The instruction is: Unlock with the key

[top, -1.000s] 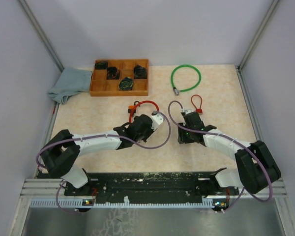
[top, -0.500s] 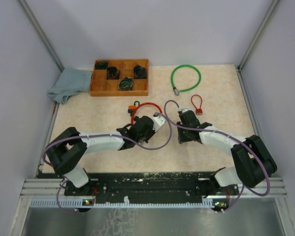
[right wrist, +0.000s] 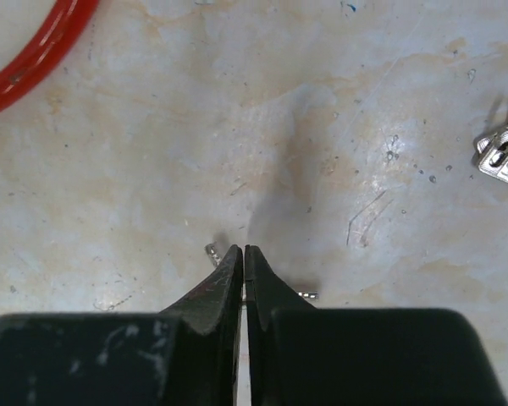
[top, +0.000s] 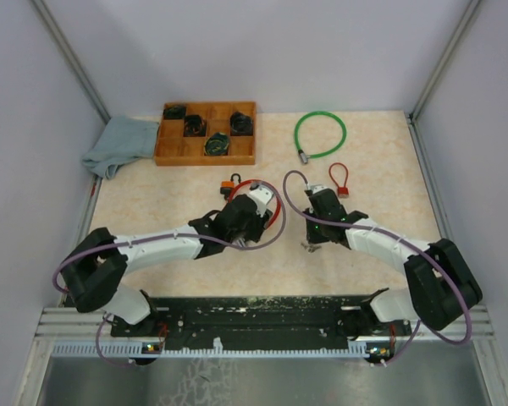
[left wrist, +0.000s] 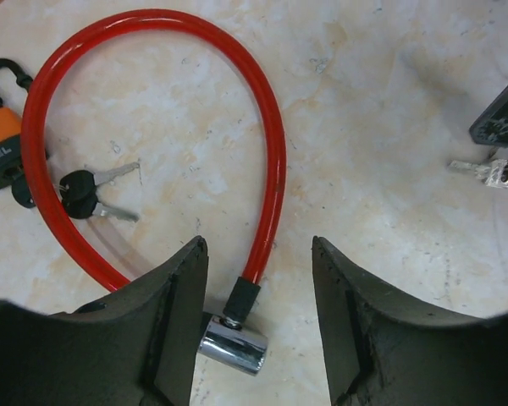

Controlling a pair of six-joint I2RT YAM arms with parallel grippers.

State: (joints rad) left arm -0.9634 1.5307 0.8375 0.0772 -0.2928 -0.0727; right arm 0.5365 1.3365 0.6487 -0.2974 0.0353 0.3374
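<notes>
A red cable lock lies looped on the table, its chrome cylinder end between the fingers of my left gripper. That gripper is open and touches nothing. The lock also shows in the top view. My right gripper is shut at table level, and silver key metal pokes out on both sides of its tips. The same silver keys lie at its fingertip in the left wrist view, and again in the top view.
An orange padlock lies just outside and black-headed keys lie just inside the red loop's left side. More silver keys lie to the right. A small red lock, green cable, wooden tray and cloth sit farther back.
My left jaws have gone from shut to open around the cable's chrome end. My right jaws have closed at the table on the silver key. Both wrists shifted slightly.
</notes>
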